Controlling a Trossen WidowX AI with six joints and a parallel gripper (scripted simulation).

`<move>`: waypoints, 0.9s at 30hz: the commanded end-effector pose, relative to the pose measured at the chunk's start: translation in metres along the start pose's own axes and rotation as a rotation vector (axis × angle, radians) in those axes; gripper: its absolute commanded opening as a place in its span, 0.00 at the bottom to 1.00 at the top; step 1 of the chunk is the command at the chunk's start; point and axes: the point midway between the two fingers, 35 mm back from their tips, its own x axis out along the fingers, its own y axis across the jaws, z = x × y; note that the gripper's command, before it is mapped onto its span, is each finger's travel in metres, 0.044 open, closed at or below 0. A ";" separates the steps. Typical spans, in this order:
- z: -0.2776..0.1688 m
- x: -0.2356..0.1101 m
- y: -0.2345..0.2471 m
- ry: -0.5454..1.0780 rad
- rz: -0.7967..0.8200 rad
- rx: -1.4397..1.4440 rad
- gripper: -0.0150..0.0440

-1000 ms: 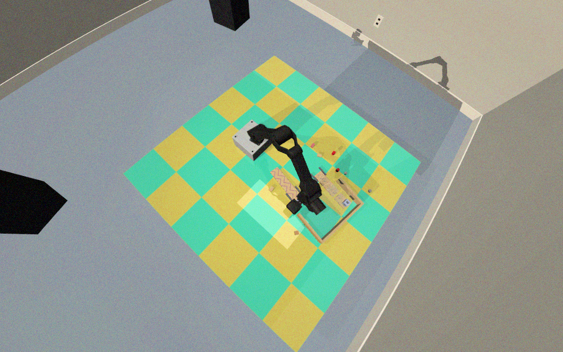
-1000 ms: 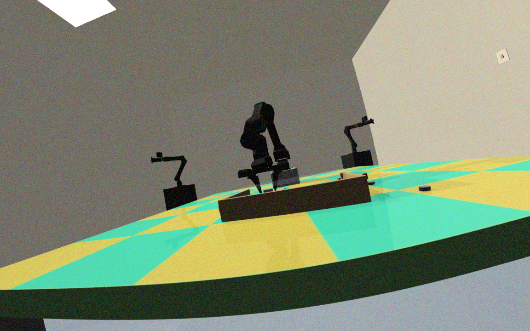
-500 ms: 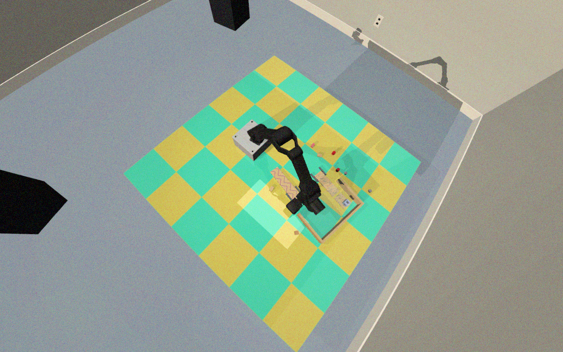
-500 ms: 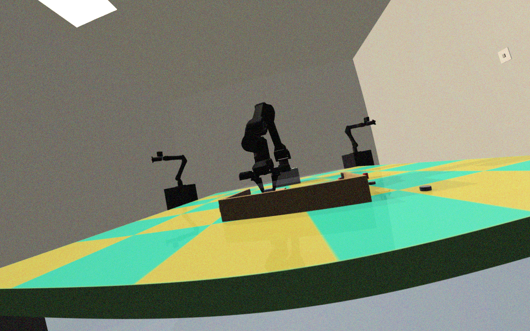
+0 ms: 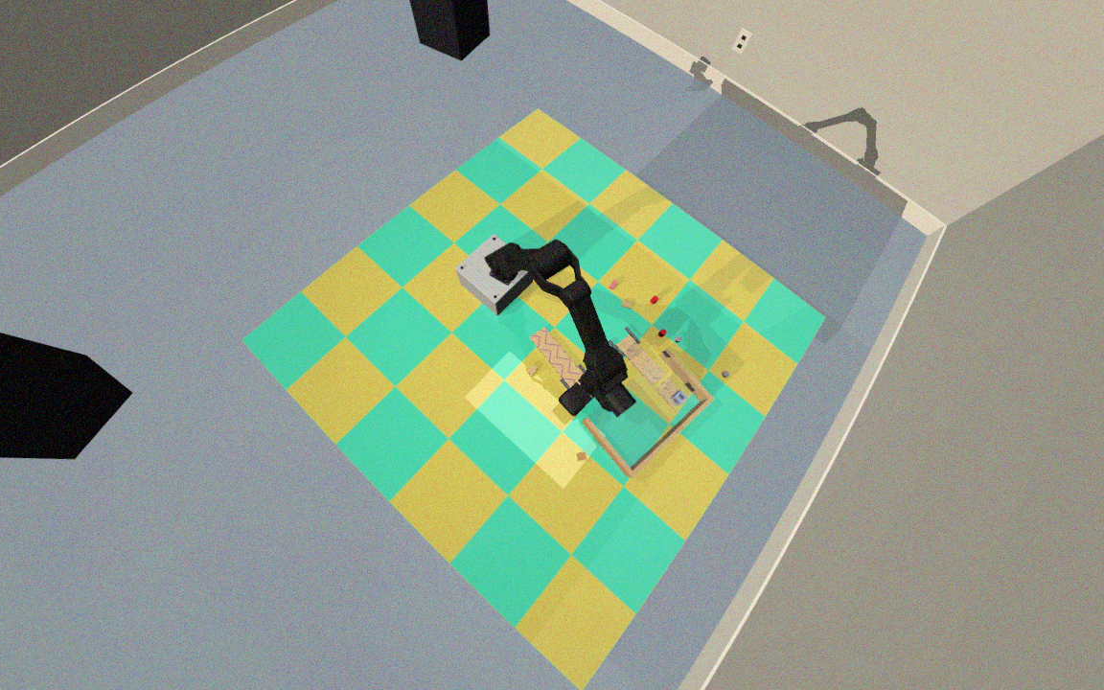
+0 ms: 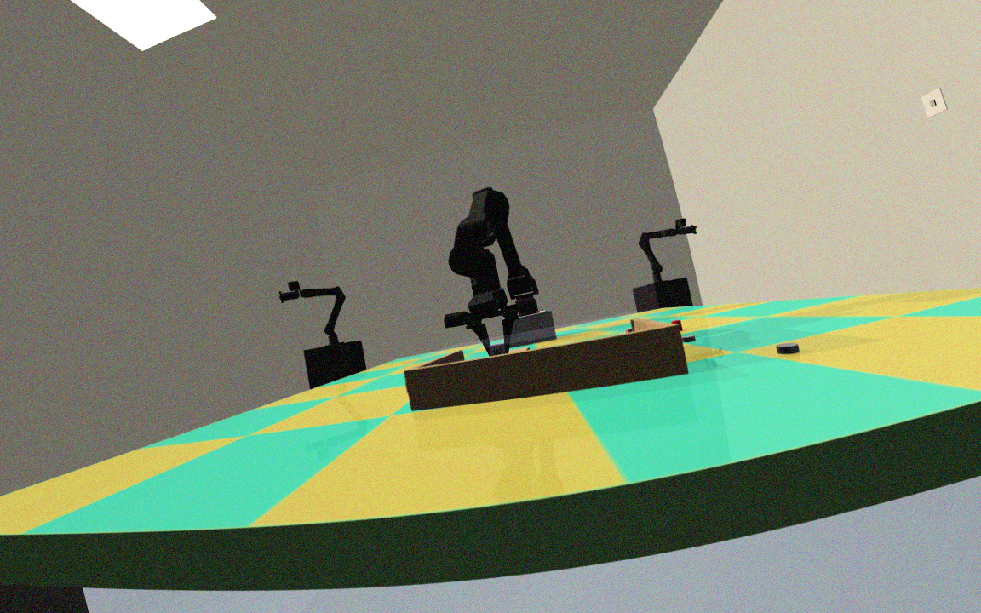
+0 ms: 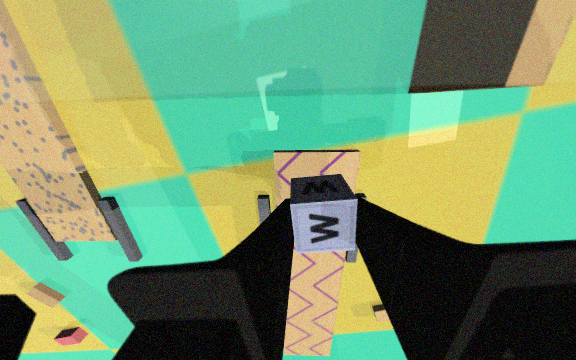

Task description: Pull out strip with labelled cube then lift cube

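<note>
1. Top view: the arm is reaching from its base toward about 5 o'clock. The gripper is hanging over the near end of the zigzag strip, just beside the wooden frame. The cube is hidden under the wrist here.

2. Exterior view: the gripper is pointing down behind the frame wall; the cube is too small to pick out.

3. Wrist view: the labelled cube is sitting dead centre between the dark fingers, which are clamping its two sides. The zigzag strip is running 12 to 6 beneath it, so the lift is probably straight up. The dotted strip is lying well off at 10 o'clock.
</note>
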 end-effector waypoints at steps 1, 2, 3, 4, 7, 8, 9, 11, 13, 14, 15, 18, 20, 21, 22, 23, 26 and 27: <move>-0.015 -0.011 0.002 0.004 0.001 0.002 0.25; -0.019 -0.014 0.003 0.005 0.002 0.002 0.25; -0.023 -0.016 0.003 0.005 0.002 0.003 0.25; -0.027 -0.019 0.004 0.005 0.002 0.003 0.25; -0.038 -0.026 0.005 0.007 0.003 0.004 0.25; -0.042 -0.028 0.006 0.007 0.003 0.004 0.25; -0.045 -0.030 0.006 0.007 0.003 0.004 0.25; -0.048 -0.031 0.007 0.008 0.003 0.004 0.25; -0.048 -0.031 0.007 0.008 0.003 0.004 0.25; -0.049 -0.031 0.007 0.008 0.003 0.004 0.25; -0.050 -0.031 0.007 0.008 0.003 0.004 0.25; -0.060 -0.032 0.008 0.008 0.003 0.004 0.25; -0.067 -0.032 0.009 0.009 0.003 0.004 0.25; -0.071 -0.032 0.010 0.009 0.003 0.004 0.25; -0.075 -0.032 0.010 0.009 0.003 0.004 0.25; -0.078 -0.032 0.011 0.010 0.003 0.004 0.25; -0.089 -0.031 0.012 0.011 0.003 0.004 0.25; -0.093 -0.031 0.013 0.011 0.003 0.004 0.25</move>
